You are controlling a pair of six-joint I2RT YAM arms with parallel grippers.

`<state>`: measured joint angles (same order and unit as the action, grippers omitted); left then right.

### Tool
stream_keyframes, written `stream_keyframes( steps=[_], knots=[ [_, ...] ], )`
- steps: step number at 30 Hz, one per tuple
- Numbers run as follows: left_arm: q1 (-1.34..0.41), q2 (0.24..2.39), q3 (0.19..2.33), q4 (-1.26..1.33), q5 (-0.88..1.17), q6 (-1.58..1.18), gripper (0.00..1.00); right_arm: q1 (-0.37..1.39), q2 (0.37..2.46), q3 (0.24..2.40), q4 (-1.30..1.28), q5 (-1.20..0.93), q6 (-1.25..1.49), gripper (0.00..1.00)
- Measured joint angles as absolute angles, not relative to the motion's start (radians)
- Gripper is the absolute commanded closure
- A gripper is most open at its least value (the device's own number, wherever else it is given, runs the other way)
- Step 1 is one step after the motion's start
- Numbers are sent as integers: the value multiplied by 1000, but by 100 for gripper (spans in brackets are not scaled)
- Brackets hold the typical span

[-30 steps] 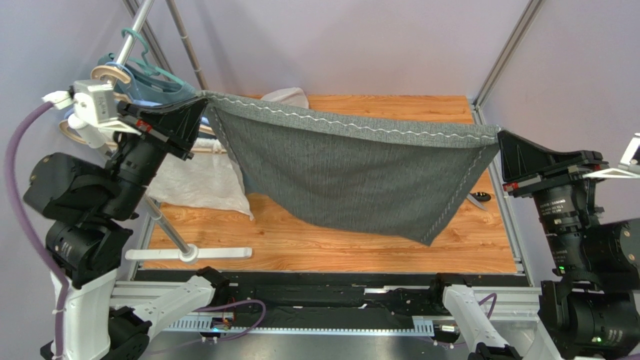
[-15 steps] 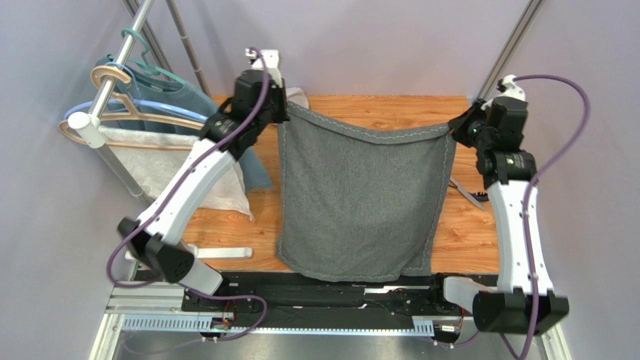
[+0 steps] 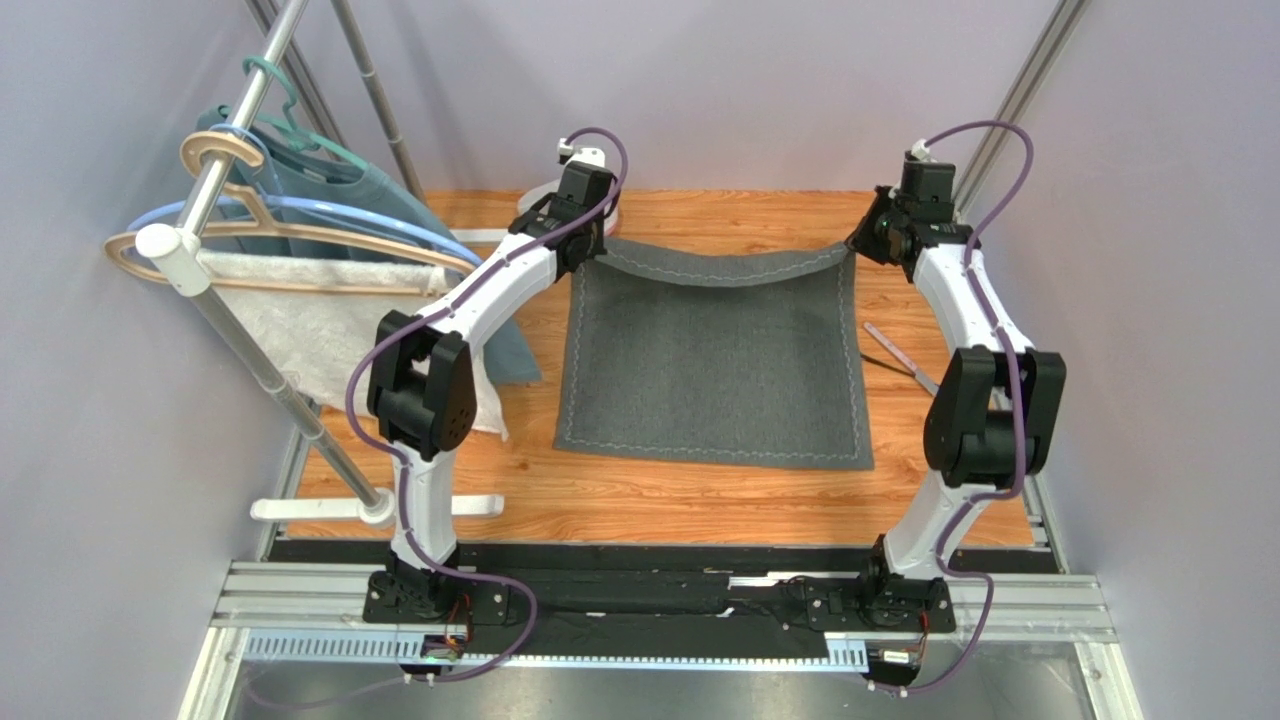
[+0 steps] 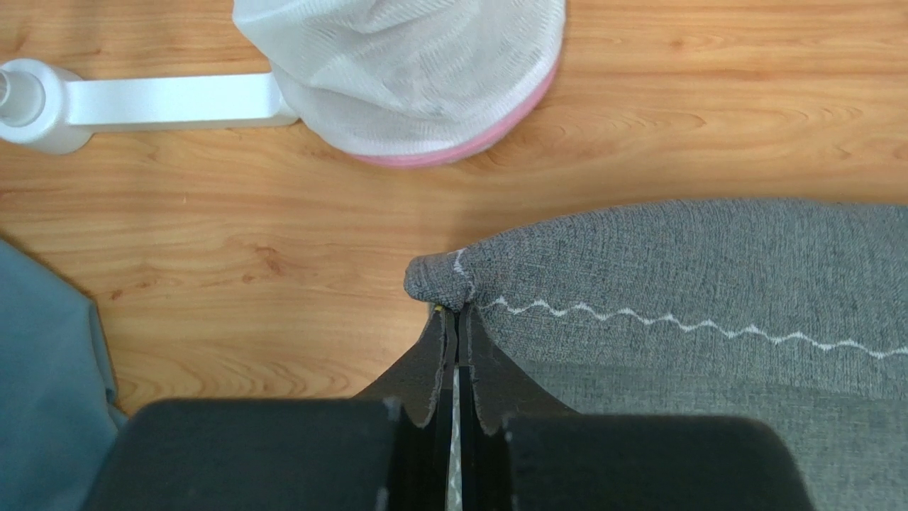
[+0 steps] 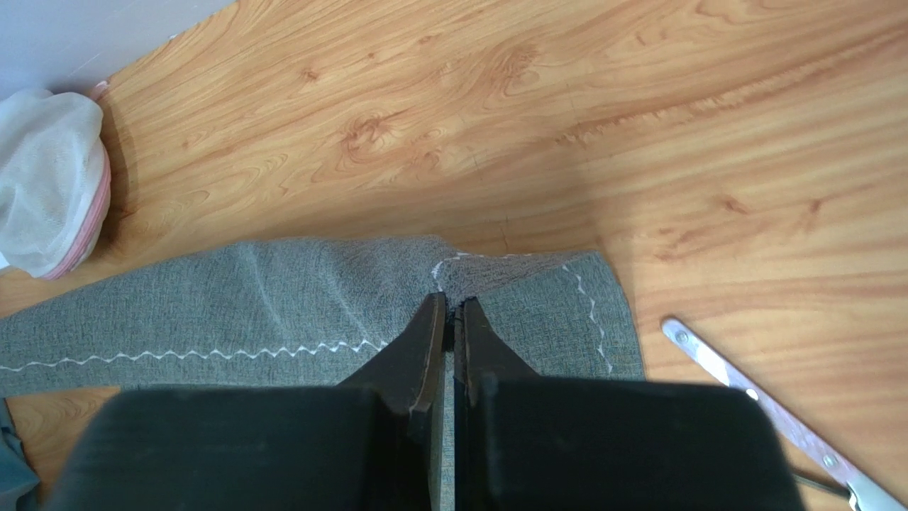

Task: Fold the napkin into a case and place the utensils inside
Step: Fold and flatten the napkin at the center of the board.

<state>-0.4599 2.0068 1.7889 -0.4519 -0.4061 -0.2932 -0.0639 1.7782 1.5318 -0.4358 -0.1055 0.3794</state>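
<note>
Left pincer [image 4: 453,319], right pincer [image 5: 448,309] each clamped on a napkin [image 3: 714,360] corner; I see silver utensil [image 5: 746,394], maybe tongs, clearly from right wrist and from above.

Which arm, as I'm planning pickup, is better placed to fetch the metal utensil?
Right, probably: the right gripper holds the napkin corner nearest the metal utensil; the left gripper holds the opposite corner.

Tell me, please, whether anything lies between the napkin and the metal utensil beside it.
Nothing visible does: only bare table lies between the napkin and the utensil past its right edge.
</note>
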Motion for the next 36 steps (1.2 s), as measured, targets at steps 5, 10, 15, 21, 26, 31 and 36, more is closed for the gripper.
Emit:
stream_keyframes(
  steps=[5,10,15,21,26,31,36],
  knots=[
    [-438,2044,1823,-440,-402,-284,100,-64,1860,1598,-447,-135,379,100],
    [-438,2044,1832,-484,-374,-290,100,-64,1832,1553,-485,-160,399,100],
    [-437,2025,1826,-652,-269,-326,100,-64,1684,1408,-612,-155,437,100],
    [-443,1886,1732,-802,-115,-344,100,-64,1521,1328,-780,-136,442,100],
    [-451,1750,1636,-850,-21,-345,100,-64,1402,1241,-865,-97,427,100],
    [-456,1688,1544,-881,56,-323,100,-64,1353,1150,-908,-74,410,100],
    [-459,1692,1482,-898,130,-302,100,-64,1340,1058,-931,-49,410,100]
  ],
)
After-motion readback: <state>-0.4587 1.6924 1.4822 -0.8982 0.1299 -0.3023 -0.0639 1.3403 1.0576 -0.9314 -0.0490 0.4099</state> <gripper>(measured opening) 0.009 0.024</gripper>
